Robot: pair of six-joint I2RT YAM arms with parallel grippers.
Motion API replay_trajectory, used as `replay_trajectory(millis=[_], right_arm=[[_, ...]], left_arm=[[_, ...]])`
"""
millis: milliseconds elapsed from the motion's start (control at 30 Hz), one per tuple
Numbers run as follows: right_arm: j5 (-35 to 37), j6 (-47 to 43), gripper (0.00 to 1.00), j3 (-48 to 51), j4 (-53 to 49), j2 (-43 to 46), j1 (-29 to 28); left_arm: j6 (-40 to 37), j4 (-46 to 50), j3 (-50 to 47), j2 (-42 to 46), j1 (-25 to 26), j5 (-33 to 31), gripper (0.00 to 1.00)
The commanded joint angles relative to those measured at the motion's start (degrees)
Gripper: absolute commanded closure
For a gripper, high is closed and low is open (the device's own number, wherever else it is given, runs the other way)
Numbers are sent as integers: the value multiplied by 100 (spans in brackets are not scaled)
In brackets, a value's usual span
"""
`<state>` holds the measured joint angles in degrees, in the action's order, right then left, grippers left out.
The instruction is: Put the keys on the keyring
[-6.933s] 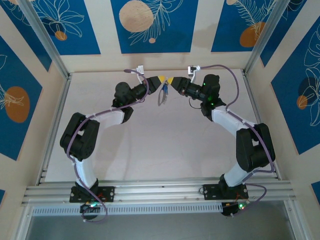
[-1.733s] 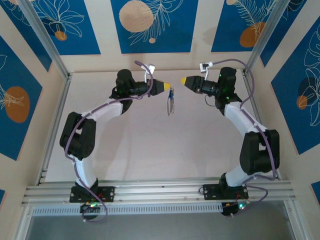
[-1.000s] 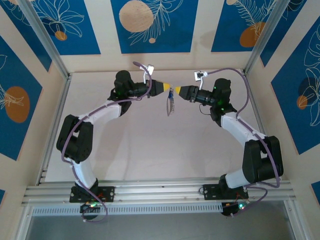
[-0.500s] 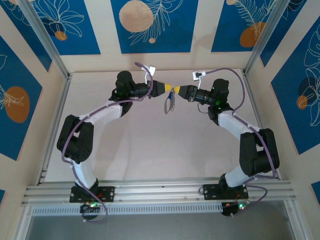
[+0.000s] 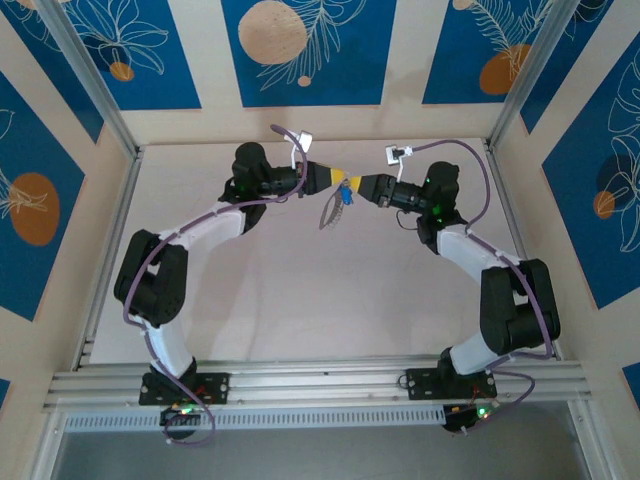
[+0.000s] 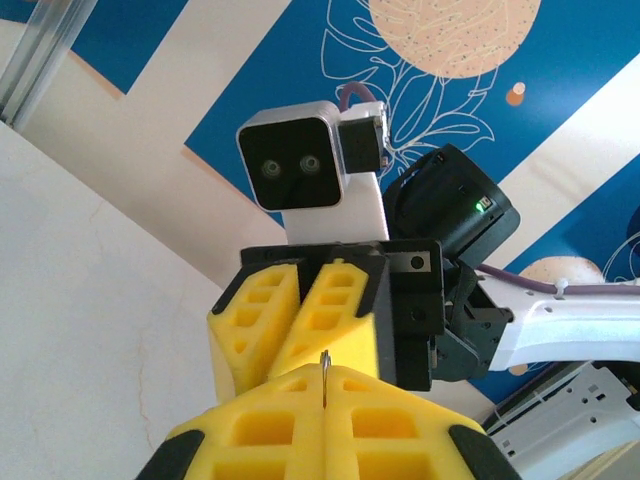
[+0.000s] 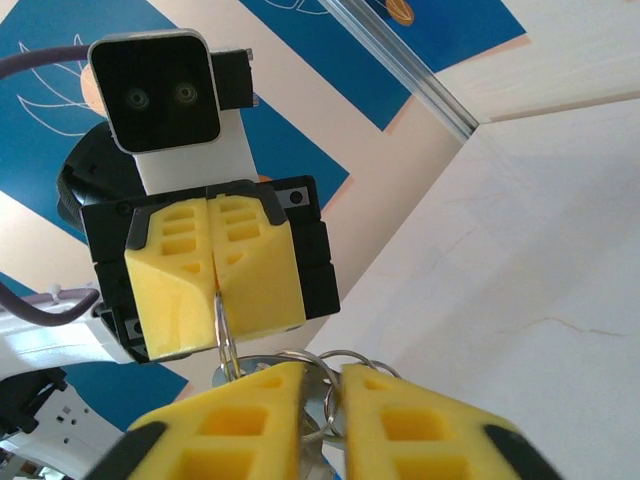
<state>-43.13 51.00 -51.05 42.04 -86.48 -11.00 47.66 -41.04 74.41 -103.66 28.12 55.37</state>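
Far middle of the table [image 5: 300, 300]: both arms reach inward and their yellow tips meet almost nose to nose above the surface. Left gripper [image 5: 340, 178] has its fingers pressed flat together. The right wrist view shows a thin metal ring coming straight out of the seam between them, and the left wrist view shows a short end of wire standing up from the same seam, so it is clamped on the keyring [image 5: 328, 212]. In the overhead view the grey loop hangs free below the two tips, tilted down toward the left arm and clear of the table. The blue key [image 5: 345, 196] sits just under the meeting point, at the top of the hanging loop and beside the tip of the right gripper [image 5: 357, 185]. Right fingers [image 7: 240, 425] stand nearly together, leaving a narrow slot. Overlapping wire rings lie in and just above that slot, touching the inner faces. Cannot tell whether those fingers are really pinching the metal or only bracketing it. The two grippers' tips are close but not touching.
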Motion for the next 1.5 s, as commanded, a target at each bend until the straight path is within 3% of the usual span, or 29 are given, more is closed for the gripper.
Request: replay_trajectory(millis=[0, 200, 667, 1067, 1467], right_arm=[[173, -40, 76, 210, -42, 300, 119], [105, 171, 70, 377, 255, 407, 142], [129, 225, 71, 103, 407, 194, -212], [51, 499, 99, 70, 852, -166, -365], [137, 753, 100, -118, 1132, -462, -616]], left_arm=[[29, -202, 179, 151, 53, -53, 100], [33, -201, 188, 143, 51, -44, 100], [33, -203, 181, 144, 56, -44, 100], [46, -264, 147, 155, 86, -106, 100], [138, -496, -9, 151, 124, -191, 100]])
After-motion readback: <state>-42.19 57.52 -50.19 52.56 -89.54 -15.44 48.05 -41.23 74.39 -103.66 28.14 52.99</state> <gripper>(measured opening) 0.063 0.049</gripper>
